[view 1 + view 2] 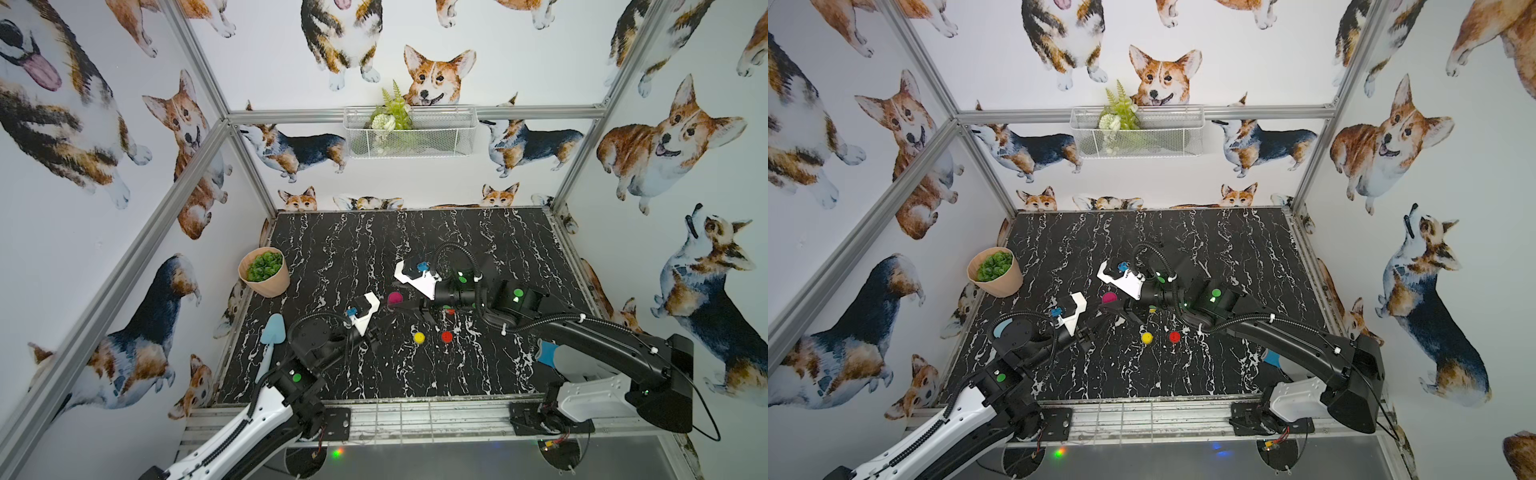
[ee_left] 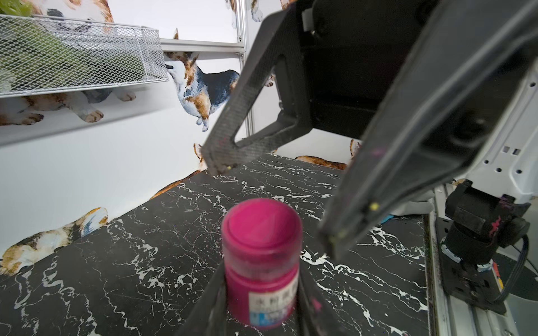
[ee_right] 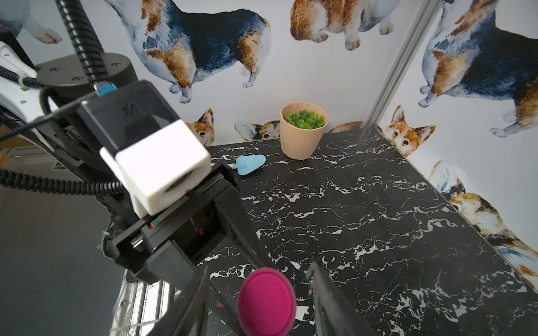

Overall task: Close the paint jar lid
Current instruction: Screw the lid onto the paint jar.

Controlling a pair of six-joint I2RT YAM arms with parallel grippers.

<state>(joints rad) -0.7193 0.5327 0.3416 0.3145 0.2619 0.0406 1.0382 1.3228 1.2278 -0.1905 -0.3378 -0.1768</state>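
The magenta paint jar is held upright above the black marble table, a little left of its middle. Its magenta lid sits on top of the jar. My left gripper is shut on the jar's body, one finger pressed against each side by the label. My right gripper reaches in from the right and hangs just over the lid. Its fingers straddle the lid with a gap on either side, so it is open.
A yellow paint jar and a red one stand just in front of the grippers. A potted succulent and a blue scoop lie at the left edge. A wire basket hangs on the back wall.
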